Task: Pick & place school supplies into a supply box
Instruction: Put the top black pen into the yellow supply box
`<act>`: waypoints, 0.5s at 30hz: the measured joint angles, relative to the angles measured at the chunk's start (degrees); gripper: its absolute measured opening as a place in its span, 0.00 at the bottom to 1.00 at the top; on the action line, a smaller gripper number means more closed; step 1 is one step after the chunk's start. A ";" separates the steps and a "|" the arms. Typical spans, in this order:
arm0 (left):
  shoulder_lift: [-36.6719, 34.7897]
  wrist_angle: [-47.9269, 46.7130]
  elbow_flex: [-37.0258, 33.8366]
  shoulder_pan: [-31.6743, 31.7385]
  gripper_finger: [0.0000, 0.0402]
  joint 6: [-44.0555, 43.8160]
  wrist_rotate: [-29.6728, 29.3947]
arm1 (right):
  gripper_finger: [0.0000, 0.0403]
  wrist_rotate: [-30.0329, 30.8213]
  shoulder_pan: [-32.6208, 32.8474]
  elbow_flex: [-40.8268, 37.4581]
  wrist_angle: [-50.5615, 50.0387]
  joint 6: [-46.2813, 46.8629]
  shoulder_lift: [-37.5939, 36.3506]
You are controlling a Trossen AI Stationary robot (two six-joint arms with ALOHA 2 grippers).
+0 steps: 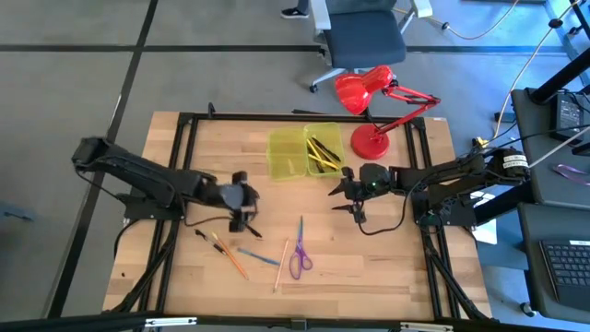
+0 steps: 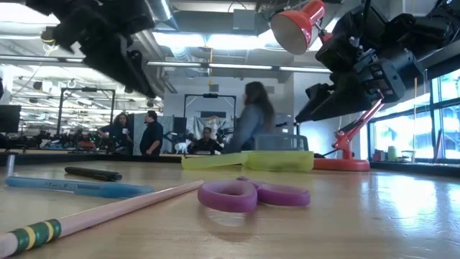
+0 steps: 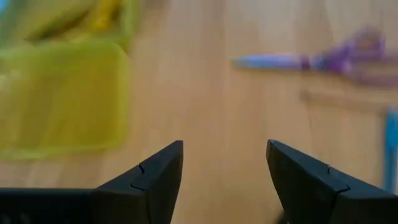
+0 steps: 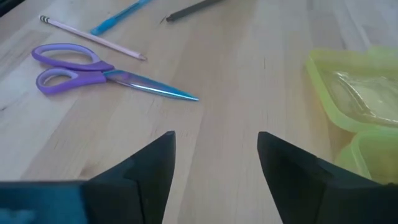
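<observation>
Left gripper [image 1: 243, 208]: over bare wood left of table centre, between box and the loose supplies; jaws spread wide, holding nothing, touching nothing; dark, wedge-shaped fingers [image 3: 158, 180].
Right gripper [image 1: 347, 192]: over the table just right of centre, beside the box's front right corner; jaws spread wide, empty; same dark angular fingers [image 4: 149, 168].
Box [image 1: 305, 151]: translucent yellow-green plastic, two shallow rectangular halves lying open side by side near the table's far edge; left half looks empty, right half holds several thin pens or pencils, black and yellow.
Scissors [image 1: 298, 257]: flat on the wood near the front edge, right of the loose pens; purple loop handles toward the front, shiny metal blades closed and pointing toward the box.
Pink pencil [image 1: 279, 264]: thin, pale, with banded eraser end; lying just left of the scissors, near but apart.
Blue pen [image 1: 257, 255]: slim plastic barrel, left of the pink pencil.
Orange pencil [image 1: 230, 257]: slanted, left of the blue pen.
Black pen [image 1: 199, 236]: short dark stick, farthest left.
Table [image 1: 406, 267]: pale wood planks, smooth, visible grain.
Lamp [image 1: 371, 111]: glossy red, round base beside the box's right half.
</observation>
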 joint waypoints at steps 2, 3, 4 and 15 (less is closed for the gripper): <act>4.07 -3.20 2.57 -1.66 0.55 -0.80 1.06 | 0.57 0.01 0.00 0.00 -0.05 -0.06 0.00; 6.07 -3.40 3.45 -2.45 0.54 -1.23 1.59 | 0.57 0.03 0.00 0.00 -0.04 -0.09 -0.02; 8.05 -3.16 4.16 -3.08 0.53 -1.78 2.63 | 0.57 0.08 0.00 -0.01 -0.06 -0.11 -0.01; 22.06 -3.37 6.53 -4.92 0.47 -6.91 9.48 | 0.57 0.07 0.00 -0.02 -0.63 -0.13 0.00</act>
